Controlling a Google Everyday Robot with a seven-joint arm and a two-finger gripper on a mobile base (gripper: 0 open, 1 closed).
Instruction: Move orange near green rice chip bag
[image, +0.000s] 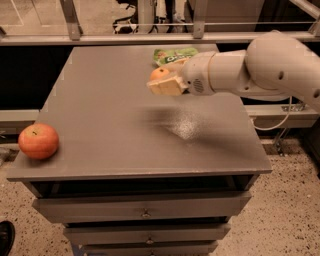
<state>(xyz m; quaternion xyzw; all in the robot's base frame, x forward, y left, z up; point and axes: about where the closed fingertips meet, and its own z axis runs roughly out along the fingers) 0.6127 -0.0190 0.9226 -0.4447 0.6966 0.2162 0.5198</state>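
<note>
A smooth, round red-orange apple (38, 141) sits at the near left corner of the matte grey table (115, 145), above metal drawers (145, 206). Farther back, the gripper (162, 81) hangs above the tabletop, its blocky cream fingers (167, 87) closed on the small round orange (160, 73). Just beyond lies the crinkled green rice chip bag (174, 54), at the far edge.

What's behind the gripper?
The green bag lies behind the gripper, which holds the orange over the table. Its near-right part is covered by the gripper.
</note>
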